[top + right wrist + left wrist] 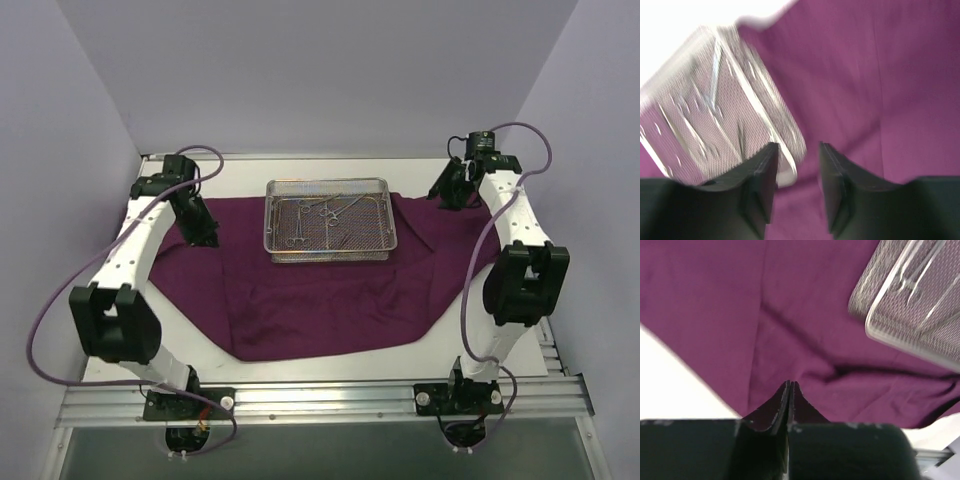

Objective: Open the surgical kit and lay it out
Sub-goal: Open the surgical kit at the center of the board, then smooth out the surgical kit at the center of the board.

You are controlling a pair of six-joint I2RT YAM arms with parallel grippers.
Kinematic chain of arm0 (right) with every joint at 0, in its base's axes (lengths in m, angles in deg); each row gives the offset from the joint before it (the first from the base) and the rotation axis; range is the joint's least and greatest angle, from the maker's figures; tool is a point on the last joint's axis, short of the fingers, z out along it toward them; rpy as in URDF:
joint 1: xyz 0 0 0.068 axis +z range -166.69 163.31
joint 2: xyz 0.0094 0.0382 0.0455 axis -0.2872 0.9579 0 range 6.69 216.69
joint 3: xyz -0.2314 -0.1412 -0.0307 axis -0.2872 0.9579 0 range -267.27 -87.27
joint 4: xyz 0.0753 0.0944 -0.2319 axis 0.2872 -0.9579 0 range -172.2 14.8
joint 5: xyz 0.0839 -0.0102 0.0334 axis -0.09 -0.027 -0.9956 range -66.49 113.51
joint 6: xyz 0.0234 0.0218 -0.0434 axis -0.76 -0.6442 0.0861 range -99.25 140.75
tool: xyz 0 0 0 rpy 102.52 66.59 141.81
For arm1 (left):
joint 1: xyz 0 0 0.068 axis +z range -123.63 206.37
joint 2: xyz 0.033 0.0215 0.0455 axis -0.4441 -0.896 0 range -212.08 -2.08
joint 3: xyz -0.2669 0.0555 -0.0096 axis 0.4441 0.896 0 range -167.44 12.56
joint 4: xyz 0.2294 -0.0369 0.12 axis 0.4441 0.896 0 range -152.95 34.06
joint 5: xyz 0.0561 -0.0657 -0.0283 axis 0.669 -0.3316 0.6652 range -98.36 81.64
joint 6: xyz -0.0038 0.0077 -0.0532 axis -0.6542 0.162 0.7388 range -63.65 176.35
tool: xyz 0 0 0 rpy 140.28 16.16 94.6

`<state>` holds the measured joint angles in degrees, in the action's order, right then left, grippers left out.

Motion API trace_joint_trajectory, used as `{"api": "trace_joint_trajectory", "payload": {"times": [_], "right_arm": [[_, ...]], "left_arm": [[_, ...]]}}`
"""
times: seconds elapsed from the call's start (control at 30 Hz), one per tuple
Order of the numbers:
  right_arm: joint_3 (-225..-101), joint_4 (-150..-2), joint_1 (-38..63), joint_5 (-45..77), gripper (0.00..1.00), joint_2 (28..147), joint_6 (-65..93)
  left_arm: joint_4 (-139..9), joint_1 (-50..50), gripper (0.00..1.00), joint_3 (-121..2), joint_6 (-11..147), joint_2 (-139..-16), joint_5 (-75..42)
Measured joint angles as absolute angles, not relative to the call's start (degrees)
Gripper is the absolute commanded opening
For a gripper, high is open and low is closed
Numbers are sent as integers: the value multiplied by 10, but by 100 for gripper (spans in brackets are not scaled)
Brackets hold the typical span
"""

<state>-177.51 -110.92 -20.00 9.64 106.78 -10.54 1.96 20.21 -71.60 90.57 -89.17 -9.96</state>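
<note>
The dark purple cloth wrap lies spread open on the table. The silver wire-mesh tray stands on its far middle, with several thin silver forceps lying inside. My left gripper is shut, held well above the cloth's left part; in the left wrist view its tips meet over creased cloth, with nothing seen between them, and the tray's corner is at upper right. My right gripper is open above the cloth's far right; in the right wrist view it is empty over cloth, beside the blurred tray.
Bare white table shows round the cloth, with a metal rail along the near edge. Grey-lilac walls close in the left, back and right sides. A purple cable hangs along each arm.
</note>
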Motion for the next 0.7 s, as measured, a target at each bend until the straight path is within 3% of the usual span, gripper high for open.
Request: {"api": "trace_joint_trajectory", "payload": {"times": [0.1,0.17,0.5,0.7], "right_arm": [[-1845,-1060,-208,107,7,1143,-116],[-1871,-1033,-216,113,0,1176,-122],[-1965,-919,-295,84,0,1334,-137],[-2002,-908,-312,44,0,1428,-140]], "left_arm": [[2,225,2,-765,917,-989,-121],[-3,240,2,-806,918,-1051,-118],[-3,297,2,-1083,915,-1279,-107],[0,332,2,-1128,918,-1391,-139]]}}
